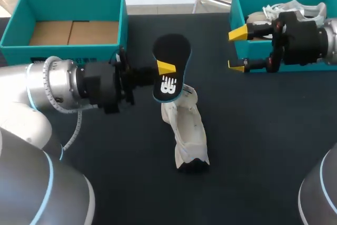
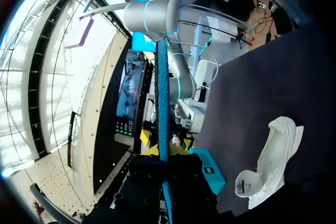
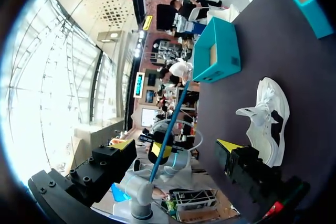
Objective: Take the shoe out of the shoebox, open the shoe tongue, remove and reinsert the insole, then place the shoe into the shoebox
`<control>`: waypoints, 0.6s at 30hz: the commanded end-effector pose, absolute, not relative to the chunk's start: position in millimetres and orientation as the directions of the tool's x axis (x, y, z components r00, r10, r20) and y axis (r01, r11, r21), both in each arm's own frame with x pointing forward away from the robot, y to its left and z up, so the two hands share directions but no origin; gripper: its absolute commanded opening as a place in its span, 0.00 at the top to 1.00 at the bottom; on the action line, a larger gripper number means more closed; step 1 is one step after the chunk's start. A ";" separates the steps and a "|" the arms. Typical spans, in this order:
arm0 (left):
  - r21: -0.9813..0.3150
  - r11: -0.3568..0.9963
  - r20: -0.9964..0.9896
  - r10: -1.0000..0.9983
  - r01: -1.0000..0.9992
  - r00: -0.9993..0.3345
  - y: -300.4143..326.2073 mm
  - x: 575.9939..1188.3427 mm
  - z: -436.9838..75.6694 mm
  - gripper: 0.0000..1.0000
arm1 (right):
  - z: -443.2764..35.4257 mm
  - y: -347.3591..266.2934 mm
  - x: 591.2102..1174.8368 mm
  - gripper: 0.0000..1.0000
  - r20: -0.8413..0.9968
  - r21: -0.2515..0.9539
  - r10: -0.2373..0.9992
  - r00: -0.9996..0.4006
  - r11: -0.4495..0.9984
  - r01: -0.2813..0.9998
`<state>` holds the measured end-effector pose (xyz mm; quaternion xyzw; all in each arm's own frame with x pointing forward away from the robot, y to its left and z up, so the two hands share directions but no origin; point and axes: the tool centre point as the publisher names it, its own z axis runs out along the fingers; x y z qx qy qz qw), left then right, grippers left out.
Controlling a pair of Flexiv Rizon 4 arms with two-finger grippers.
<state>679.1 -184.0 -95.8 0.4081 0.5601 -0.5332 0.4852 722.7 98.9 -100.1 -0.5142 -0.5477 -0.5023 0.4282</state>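
Note:
My left gripper (image 1: 164, 69) is shut on the black insole (image 1: 171, 61) and holds it up on edge above the toe end of the white shoe (image 1: 187, 130). The shoe lies on the dark table. In the left wrist view the insole (image 2: 163, 98) runs as a thin blue strip out from between the yellow tips (image 2: 164, 149), and the shoe (image 2: 270, 161) lies off to one side on the table. My right gripper (image 1: 237, 49) hangs open and empty in front of the right teal box (image 1: 238, 11). In the right wrist view its fingers (image 3: 176, 145) stand wide apart, with the shoe (image 3: 268, 121) ahead.
An empty teal shoebox (image 1: 68, 3) with a cardboard floor stands at the back left; it shows as the teal box (image 3: 215, 59) in the right wrist view. The right teal box holds another white shoe (image 1: 287, 10). Dark table (image 1: 263, 146) spreads around the shoe.

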 end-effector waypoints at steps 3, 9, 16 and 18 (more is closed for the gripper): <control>-0.141 0.103 -0.989 -0.063 0.985 -0.135 -191.5 677.8 -93.9 1.00 | -109.1 122.5 740.6 0.00 0.988 0.084 0.128 -0.087 0.025 0.996; -0.089 0.092 -0.996 -0.028 0.992 -0.087 -208.9 676.2 -97.6 1.00 | -112.6 139.5 747.5 0.00 0.989 0.084 0.113 -0.092 0.068 0.994; -0.080 0.095 -0.997 -0.002 0.992 -0.080 -227.5 683.9 -104.9 1.00 | -111.5 148.5 747.4 0.39 0.989 0.085 0.114 -0.094 0.085 0.993; -0.056 0.093 -0.998 0.014 0.994 -0.057 -230.8 685.8 -106.6 1.00 | -111.3 150.4 745.8 0.50 0.989 0.084 0.113 -0.094 0.088 0.993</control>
